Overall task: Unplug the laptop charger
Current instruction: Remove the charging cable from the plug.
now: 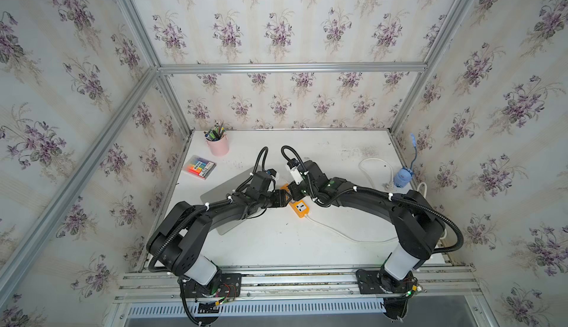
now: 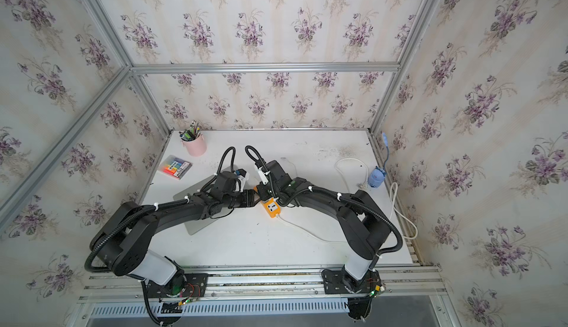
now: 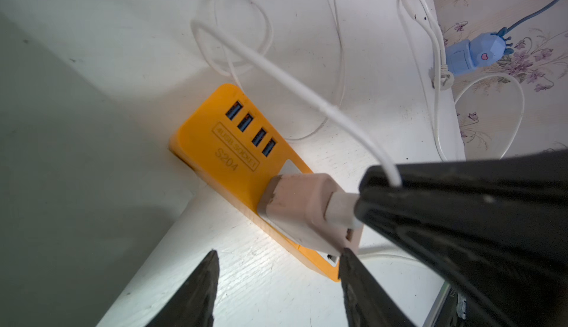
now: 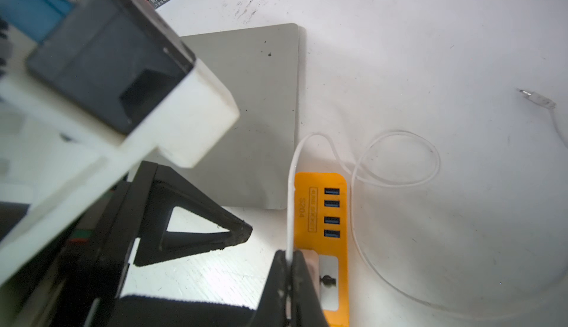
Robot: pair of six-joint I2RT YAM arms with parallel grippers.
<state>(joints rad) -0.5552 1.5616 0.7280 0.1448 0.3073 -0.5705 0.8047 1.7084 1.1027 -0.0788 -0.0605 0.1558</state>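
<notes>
Both arms bow up from the near rail with elbows raised and forearms angled inward, so the wrists almost meet over the middle of the table [image 1: 276,242]. The left arm [image 1: 196,218] stretches across the closed grey laptop [image 4: 261,110], and the right arm [image 1: 368,196] sweeps in from the opposite side. The right gripper [image 4: 287,258] points down at a slant with its jaws pressed together. Pinched between them is the thin white cable [image 3: 276,73], caught right where it leaves the connector. From there the cable arcs up and away, then loops over the bare table beyond the gripper. The laptop charger [image 3: 298,215], a pinkish-beige cube, sits directly under those closed tips, seated in a socket of the orange power strip [image 3: 221,144]. From here I cannot tell whether it has lifted at all. The left gripper [image 3: 279,253] faces it from the other side, low and slanted down toward the table. Its jaws are parted about halfway and have hold of nothing. One fingertip [image 3: 347,258] is right up against the charger's corner and the strip's edge, though whether it touches I cannot tell. The other fingertip hangs over bare table, well clear. The strip's row of blue USB ports lies just beyond both grippers, and its thick white cord trails back under the right arm.
</notes>
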